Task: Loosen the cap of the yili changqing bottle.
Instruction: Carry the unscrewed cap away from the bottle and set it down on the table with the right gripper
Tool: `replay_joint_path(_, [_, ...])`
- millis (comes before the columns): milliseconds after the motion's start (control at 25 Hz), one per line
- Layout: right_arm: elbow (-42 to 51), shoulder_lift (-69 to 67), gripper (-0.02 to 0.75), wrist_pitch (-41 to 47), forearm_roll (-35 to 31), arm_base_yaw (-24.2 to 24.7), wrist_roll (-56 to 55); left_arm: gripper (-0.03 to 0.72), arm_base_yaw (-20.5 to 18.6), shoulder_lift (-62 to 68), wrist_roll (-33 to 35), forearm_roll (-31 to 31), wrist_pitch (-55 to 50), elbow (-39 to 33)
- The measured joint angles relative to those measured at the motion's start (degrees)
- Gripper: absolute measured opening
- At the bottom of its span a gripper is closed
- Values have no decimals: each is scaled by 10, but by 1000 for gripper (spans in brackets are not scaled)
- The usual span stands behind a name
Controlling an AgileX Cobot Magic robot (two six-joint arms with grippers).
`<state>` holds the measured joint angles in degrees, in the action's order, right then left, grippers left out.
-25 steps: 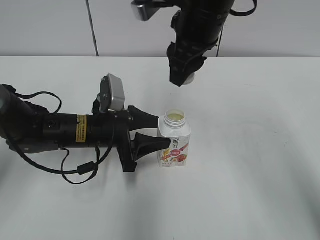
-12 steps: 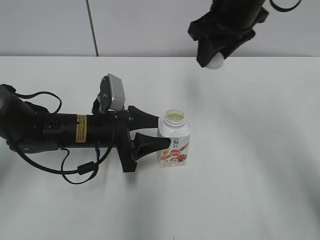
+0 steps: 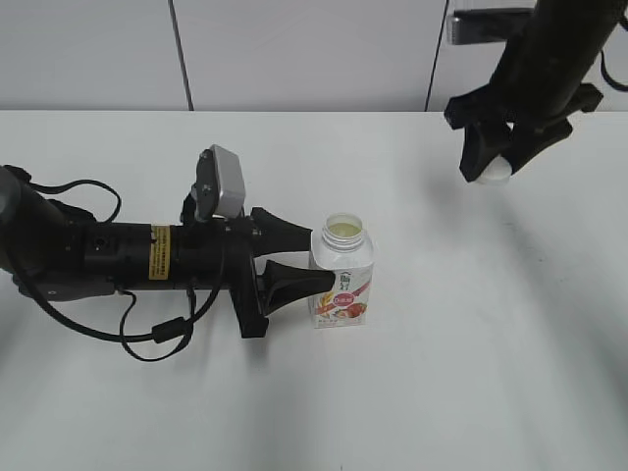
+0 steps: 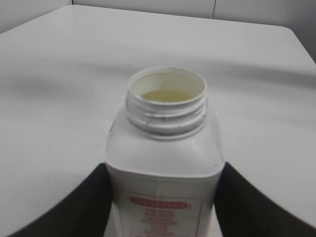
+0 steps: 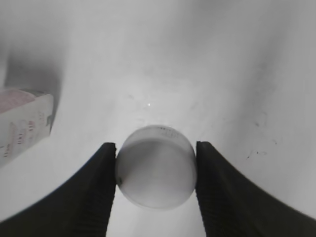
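Exterior view: the yili changqing bottle [image 3: 342,275] stands upright at frame centre on the desk [image 3: 442,373], clamped by the left tool [image 3: 294,260]; its neck is uncapped. At upper right, the right tool [image 3: 491,162] pinches the cap [image 3: 494,171].

Left wrist view: the bottle's thin walls probably flex, so low body sides seem safest.

Right wrist view: the cap looks light and slippery; its ribbed side gives purchase.
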<state>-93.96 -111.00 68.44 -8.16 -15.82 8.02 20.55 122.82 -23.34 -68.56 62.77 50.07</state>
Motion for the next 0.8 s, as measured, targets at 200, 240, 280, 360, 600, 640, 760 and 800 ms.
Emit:
replay_joint_path(200, [105, 0, 388, -121, -1, 4, -28, 395, 0, 0, 0, 0, 0, 0])
replay_joint_path(240, [130, 0, 388, -150, -1, 4, -39, 395, 0, 0, 0, 0, 0, 0])
replay_joint_path(280, [152, 0, 388, -178, -1, 4, -47, 395, 0, 0, 0, 0, 0, 0])
replay_joint_path(360, [198, -2, 388, -241, -4, 4, -61, 395, 0, 0, 0, 0, 0, 0])
replay_joint_path(600, [272, -27, 388, -312, -4, 4, -80, 395, 0, 0, 0, 0, 1, 0])
replay_joint_path(640, [274, -31, 388, -312, -4, 4, -80, 395, 0, 0, 0, 0, 1, 0])
replay_joint_path(760, [275, -33, 388, -313, -8, 4, -80, 395, 0, 0, 0, 0, 1, 0])
replay_joint_path(800, [275, -34, 397, -313, -13, 4, -77, 395, 0, 0, 0, 0, 1, 0])
